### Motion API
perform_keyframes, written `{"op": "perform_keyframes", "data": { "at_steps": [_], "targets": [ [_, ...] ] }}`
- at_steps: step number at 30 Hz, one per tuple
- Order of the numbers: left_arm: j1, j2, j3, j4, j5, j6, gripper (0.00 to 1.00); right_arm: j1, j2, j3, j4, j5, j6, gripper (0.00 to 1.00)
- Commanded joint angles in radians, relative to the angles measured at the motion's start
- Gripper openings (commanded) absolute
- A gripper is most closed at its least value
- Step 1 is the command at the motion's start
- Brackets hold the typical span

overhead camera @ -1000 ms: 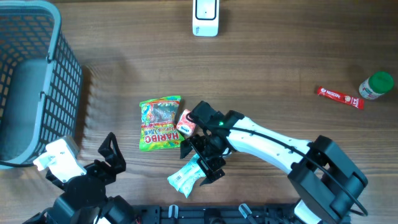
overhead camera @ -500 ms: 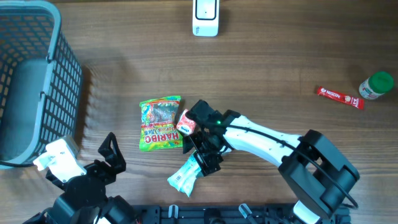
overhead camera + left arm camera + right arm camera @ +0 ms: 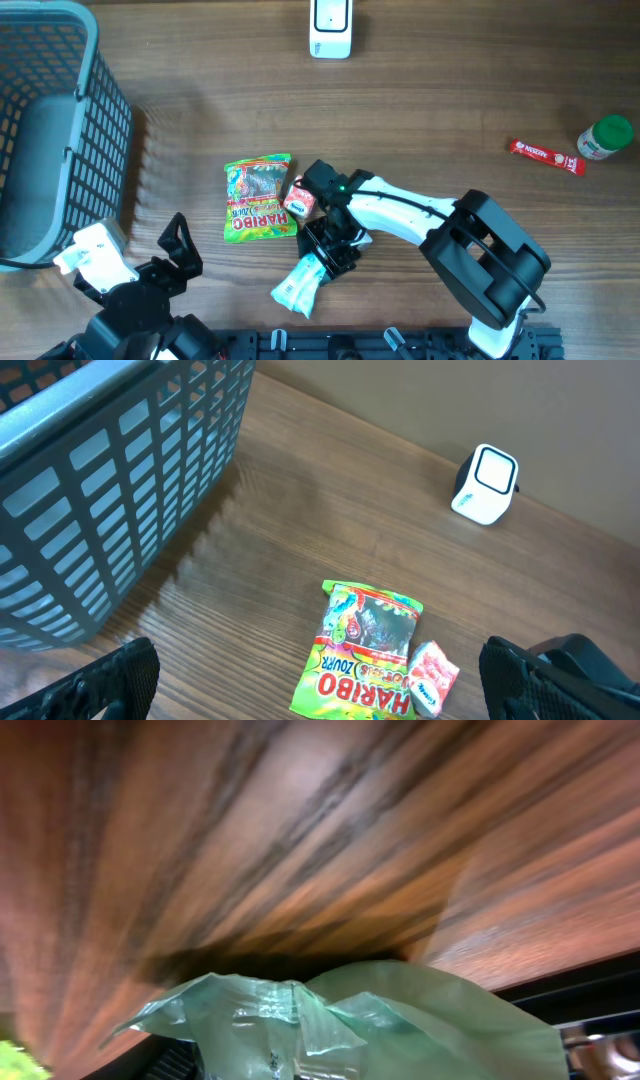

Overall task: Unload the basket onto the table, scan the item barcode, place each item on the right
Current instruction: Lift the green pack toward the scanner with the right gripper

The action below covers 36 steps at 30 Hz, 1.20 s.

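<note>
Overhead | pale green crinkled packet [image 3: 298, 286] | right gripper [image 3: 330, 257] over it, grip unclear | left gripper [image 3: 182, 244] apart

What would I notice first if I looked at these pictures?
Probably the right gripper, down at the top end of a crinkly pale green packet near the front middle of the table. Just to the left of it lies a bright green candy bag. A big grey-blue basket fills the far left corner.
</note>
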Motion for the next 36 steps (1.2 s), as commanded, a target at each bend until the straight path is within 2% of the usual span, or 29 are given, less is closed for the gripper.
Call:
{"op": "perform_keyframes", "data": {
  "at_steps": [1,4,10,12,14,18,27,33,36],
  "targets": [
    [0.007,-0.003,-0.006,0.000,0.002,-0.013,1.00,0.010,0.078,-0.052,-0.036,0.215,-0.076,0.59],
    [0.007,-0.003,-0.006,0.000,0.002,-0.013,1.00,0.010,0.072,-0.044,-0.036,0.236,-0.111,0.46],
    [0.007,-0.003,-0.006,0.000,0.002,-0.013,1.00,0.010,-0.002,0.036,-0.045,0.299,-0.230,0.43],
    [0.007,-0.003,-0.006,0.000,0.002,-0.013,1.00,0.010,-0.064,0.083,-0.096,0.360,-0.279,0.43],
    [0.007,-0.003,-0.006,0.000,0.002,-0.013,1.00,0.010,-0.124,0.126,-0.147,0.420,-0.325,0.38],
    [0.007,-0.003,-0.006,0.000,0.002,-0.013,1.00,0.010,-0.259,0.171,-0.160,0.464,-0.433,0.38],
    [0.007,-0.003,-0.006,0.000,0.002,-0.013,1.00,0.010,-0.506,0.171,-0.153,0.505,-0.507,0.39],
    [0.007,-0.003,-0.006,0.000,0.002,-0.013,1.00,0.010,-0.535,0.171,-0.158,0.423,-0.447,0.46],
    [0.007,-0.003,-0.006,0.000,0.002,-0.013,1.00,0.010,-0.534,0.171,-0.152,0.477,-0.462,0.46]
  ]
}}
